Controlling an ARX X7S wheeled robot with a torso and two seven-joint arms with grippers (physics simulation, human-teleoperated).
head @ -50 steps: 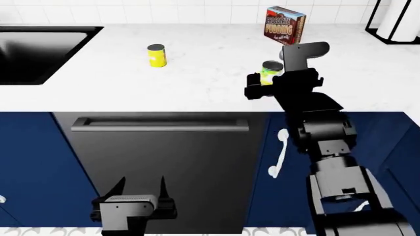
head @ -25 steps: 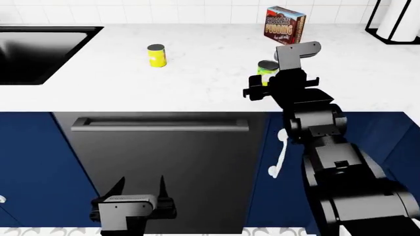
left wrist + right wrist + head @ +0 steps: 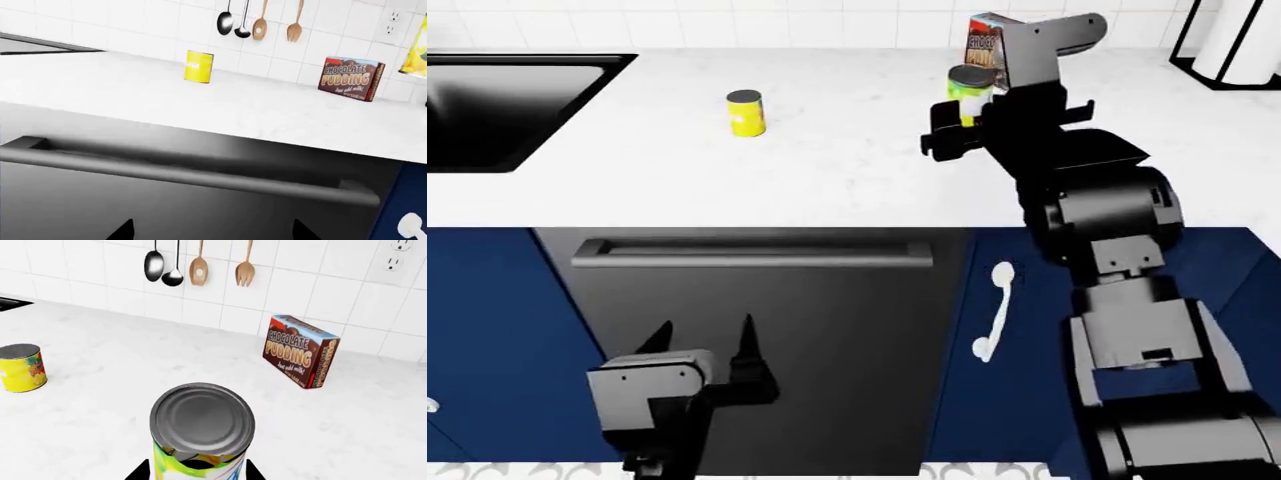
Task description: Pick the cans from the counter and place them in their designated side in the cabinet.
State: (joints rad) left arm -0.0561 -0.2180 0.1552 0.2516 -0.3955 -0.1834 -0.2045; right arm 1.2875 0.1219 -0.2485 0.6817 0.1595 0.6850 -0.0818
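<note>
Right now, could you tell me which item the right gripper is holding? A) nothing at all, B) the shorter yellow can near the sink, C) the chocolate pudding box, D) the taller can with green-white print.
D: the right gripper is shut on the taller can, raised above the counter, while the shorter can and pudding box stand untouched.

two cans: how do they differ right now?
The taller can sits between the right gripper fingers, and looks raised off the counter; the shorter can stands free on it, nearer the sink. The taller can has green-white print, while the shorter can is mostly yellow. Both are upright with grey lids.
</note>
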